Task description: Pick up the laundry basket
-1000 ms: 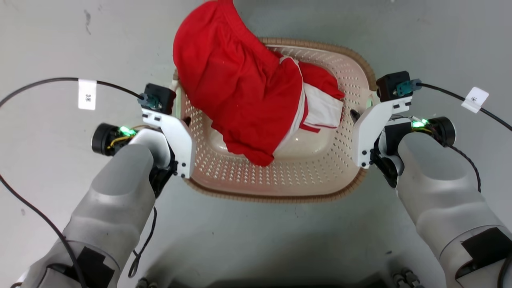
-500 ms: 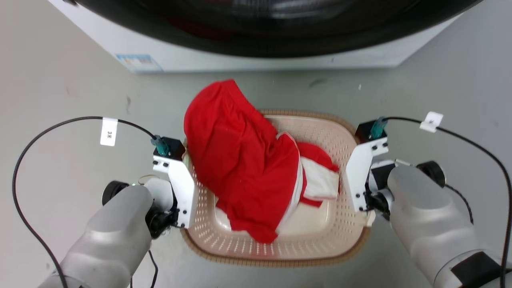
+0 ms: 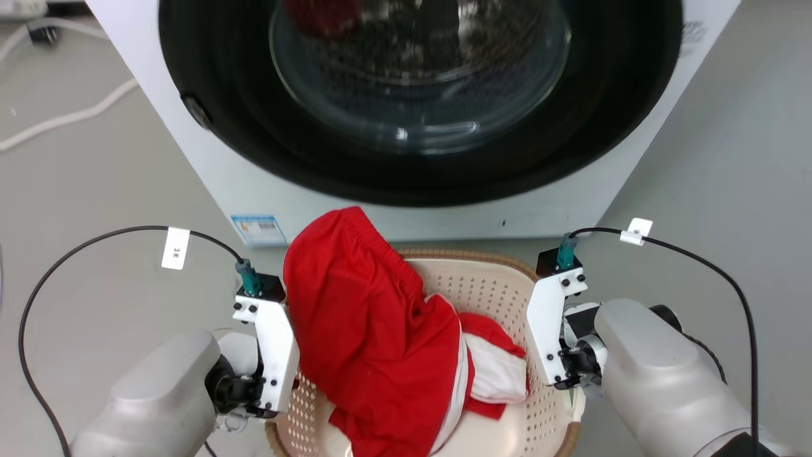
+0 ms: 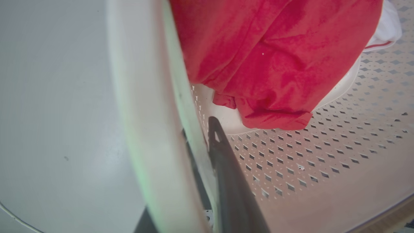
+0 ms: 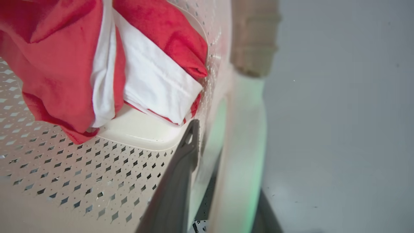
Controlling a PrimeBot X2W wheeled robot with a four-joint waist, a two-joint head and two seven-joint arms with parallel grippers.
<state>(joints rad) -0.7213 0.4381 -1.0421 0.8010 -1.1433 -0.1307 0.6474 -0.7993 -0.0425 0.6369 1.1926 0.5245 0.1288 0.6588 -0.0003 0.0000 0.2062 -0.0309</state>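
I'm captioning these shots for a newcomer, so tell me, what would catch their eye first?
The bright red garment, heaped in the cream basket low in the head view and spilling over its far-left rim. Right behind it looms the washing machine with its big dark round door. The left fingers and right fingers each straddle a side wall of the basket.

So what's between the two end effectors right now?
The laundry basket with red clothes in it, seen in the head view. The left end effector and right end effector each grip one side.
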